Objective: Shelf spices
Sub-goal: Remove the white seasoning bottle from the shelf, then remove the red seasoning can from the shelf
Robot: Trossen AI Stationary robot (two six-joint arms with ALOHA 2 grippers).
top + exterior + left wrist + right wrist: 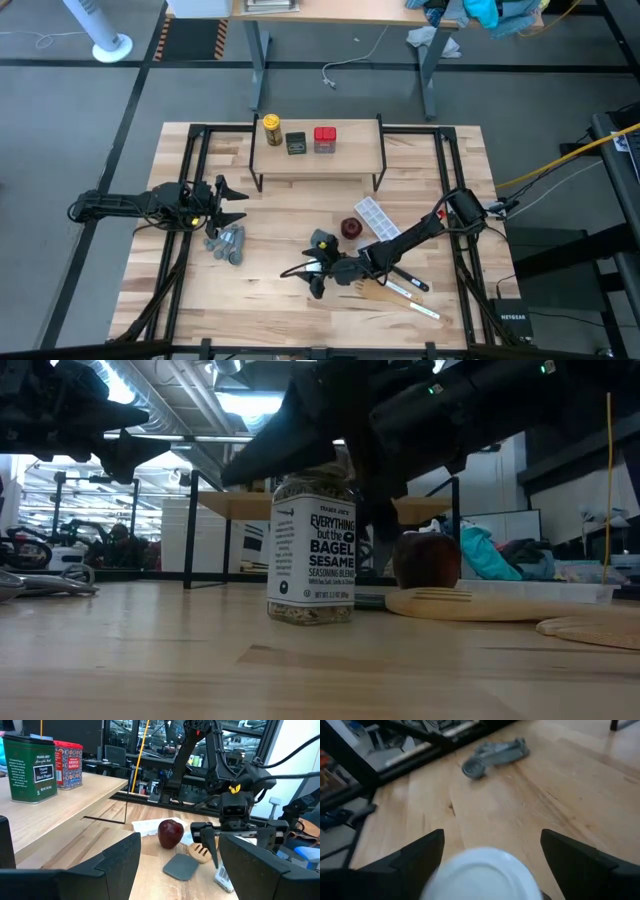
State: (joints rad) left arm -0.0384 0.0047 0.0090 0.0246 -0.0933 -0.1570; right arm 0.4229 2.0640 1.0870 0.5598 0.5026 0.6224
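1. We see the right gripper [318, 270] low over the front middle of the counter [280, 310]. Its fingers [420, 852] are spread wide apart, one on each side of the white-capped jar [312, 550].
2. In the right wrist view the jar's round white cap [482, 875] sits between the two fingers with a gap on each side, so they are not squeezing it.
3. The jar stands upright on the counter. Its label reads "Everything but the Bagel Sesame".
4. The shelf [318, 160] stands at the back of the counter. Three spices are on its top board in a row: the yellow-lidded amber jar [271, 129], then the dark square tin [295, 143], then the red square tin [325, 139].
5. In the left wrist view the dark tin is green and says "Black Pepper" [31, 769]. The red tin [69, 764] stands right beside it.
6. The left gripper [230, 203] waits above the left side of the counter. Its fingers [105, 865] are spread open and hold nothing.
7. The grey measuring spoons [227, 243] lie on the counter just in front of the left gripper.
8. A small dark red apple [350, 228] sits near the middle of the counter, beside a clear ridged tray [378, 217].
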